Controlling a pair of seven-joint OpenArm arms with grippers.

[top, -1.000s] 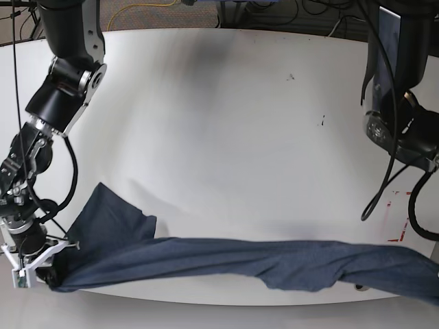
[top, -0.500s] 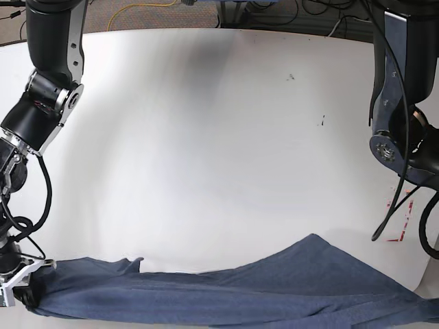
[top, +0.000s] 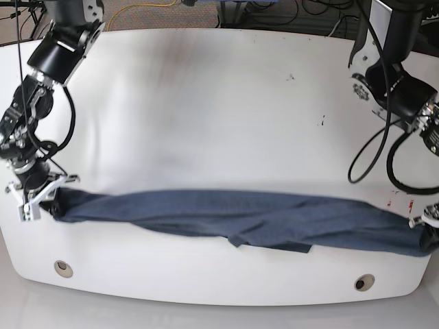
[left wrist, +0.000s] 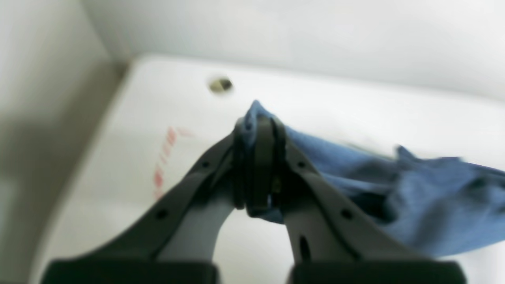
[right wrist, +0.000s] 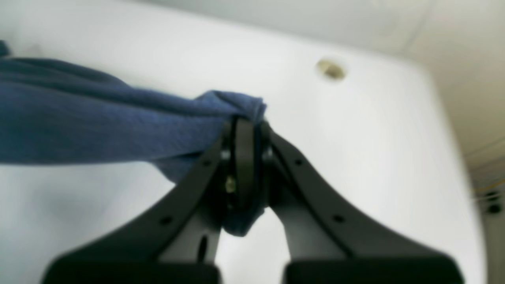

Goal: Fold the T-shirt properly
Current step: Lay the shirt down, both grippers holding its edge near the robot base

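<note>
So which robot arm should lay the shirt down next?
Neither alone, probably both together. The left gripper and right gripper are each shut on one end of the T-shirt, stretched between them over the table.

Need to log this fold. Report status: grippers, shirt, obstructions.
Left gripper shut on T-shirt end; right gripper shut on opposite end. Shirt stretched in a long band across the table, near front edge. Nothing in the way.
</note>
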